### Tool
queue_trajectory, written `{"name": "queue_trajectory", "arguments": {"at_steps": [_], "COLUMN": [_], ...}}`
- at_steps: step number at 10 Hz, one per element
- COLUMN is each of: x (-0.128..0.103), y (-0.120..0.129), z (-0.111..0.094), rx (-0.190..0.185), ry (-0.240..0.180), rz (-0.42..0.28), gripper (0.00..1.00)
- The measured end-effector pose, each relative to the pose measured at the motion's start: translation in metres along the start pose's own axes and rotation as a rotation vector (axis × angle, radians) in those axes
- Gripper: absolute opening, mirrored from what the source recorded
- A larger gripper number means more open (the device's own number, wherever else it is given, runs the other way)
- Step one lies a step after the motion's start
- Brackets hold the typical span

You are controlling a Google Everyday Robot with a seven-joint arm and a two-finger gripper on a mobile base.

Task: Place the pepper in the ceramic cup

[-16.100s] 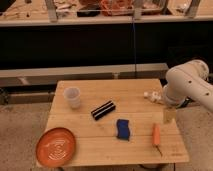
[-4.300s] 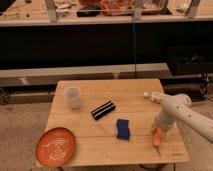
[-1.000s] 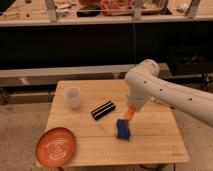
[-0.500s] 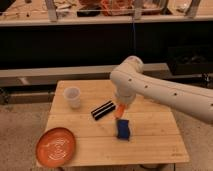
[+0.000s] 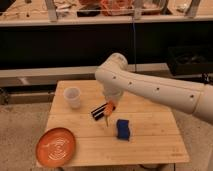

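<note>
The slim orange-red pepper hangs tip-down from my gripper, above the middle of the wooden table. My gripper is shut on the pepper's upper end, just right of a black bar-shaped object. The pale white ceramic cup stands upright near the table's back left, well to the left of the gripper. My white arm reaches in from the right.
A blue sponge-like block lies right of and in front of the pepper. An orange plate sits at the table's front left corner. A dark shelf unit runs behind the table.
My gripper has carried the pepper leftward, from above the blue block to above the black bar, closer to the cup.
</note>
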Motion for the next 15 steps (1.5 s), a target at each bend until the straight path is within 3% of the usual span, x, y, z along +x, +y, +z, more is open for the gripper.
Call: {"name": "queue_trajectory", "arguments": {"at_steps": [2,5,7,10,15], "x": [-0.001,-0.006,-0.004,-0.012,-0.013], "y": [-0.009,-0.044,-0.048,-0.083,-0.113], "z": [0.001,0.002,0.002,0.003,0.008], "rx": [0.001,0.023,0.016,0.034,0.045], "ry": [0.005,0.009,0.012,0.023,0.036], "rz": [-0.015,-0.047,-0.056,-0.091,-0.124], "gripper": [0.0,0.0,0.0,0.0,0.0]}}
